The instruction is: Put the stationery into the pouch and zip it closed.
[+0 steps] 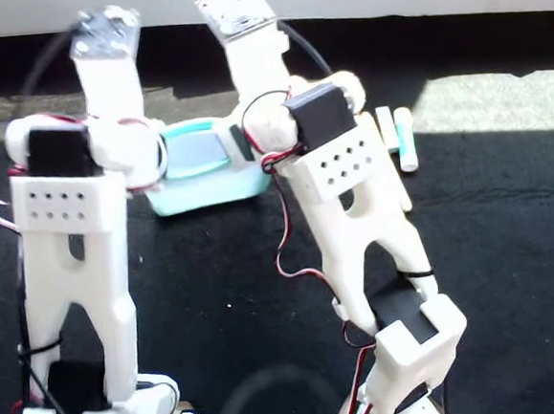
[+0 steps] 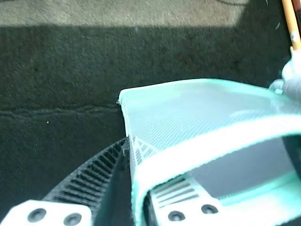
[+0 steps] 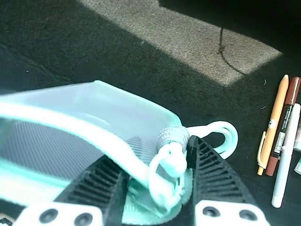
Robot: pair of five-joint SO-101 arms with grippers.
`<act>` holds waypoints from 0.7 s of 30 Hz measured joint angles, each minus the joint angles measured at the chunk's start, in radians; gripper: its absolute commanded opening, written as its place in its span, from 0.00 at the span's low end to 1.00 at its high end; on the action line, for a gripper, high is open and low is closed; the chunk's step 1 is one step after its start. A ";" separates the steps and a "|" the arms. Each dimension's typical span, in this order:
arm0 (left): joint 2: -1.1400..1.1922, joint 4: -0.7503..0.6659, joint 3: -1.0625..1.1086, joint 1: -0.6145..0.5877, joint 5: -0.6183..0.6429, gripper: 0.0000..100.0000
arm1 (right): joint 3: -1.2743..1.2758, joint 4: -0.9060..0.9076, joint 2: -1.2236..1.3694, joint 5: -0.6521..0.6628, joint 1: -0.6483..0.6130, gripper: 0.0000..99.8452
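- Nearest the high camera, the left arm (image 1: 76, 271) and the right arm (image 1: 364, 219) rise from their bases and lean in toward the pouch (image 1: 198, 175), one at each of its ends.
- Mint green with mesh walls, the pouch sits on the black mat (image 1: 218, 308) with its mouth gaping open, unzipped.
- At one end of the pouch, the left gripper (image 2: 136, 160) is clamped on the wall. One ribbed finger (image 2: 94, 181) presses the mesh from outside, and the other sits inside the mouth.
- At the opposite end of the pouch, the right gripper (image 3: 153, 155) is closed on the fabric, with the zip pull (image 3: 164, 172) pinched between its two fingers. The loop of cord (image 3: 221, 134) curls out just past the fingertips.
- Outside the pouch, on the mat off the end the right gripper holds, lies the stationery. An orange pen (image 3: 273, 120), a brown marker (image 3: 283, 125) and a white pen (image 3: 287, 155) lie side by side, close against one another and apart from the pouch.
- Beyond the pouch, on the side away from the arm bases, a sunlit patch (image 3: 188, 44) crosses the mat.
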 measured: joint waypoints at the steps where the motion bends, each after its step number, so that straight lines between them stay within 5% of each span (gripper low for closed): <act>1: -0.021 -0.003 0.031 0.011 0.002 0.01 | 0.000 -0.005 0.002 0.000 0.009 0.16; 14: -0.109 -0.195 0.262 0.017 0.038 0.01 | -0.055 0.044 -0.051 0.002 -0.034 0.16; 21: -0.107 -0.276 0.315 0.023 0.038 0.01 | -0.041 0.044 -0.241 0.020 -0.107 0.38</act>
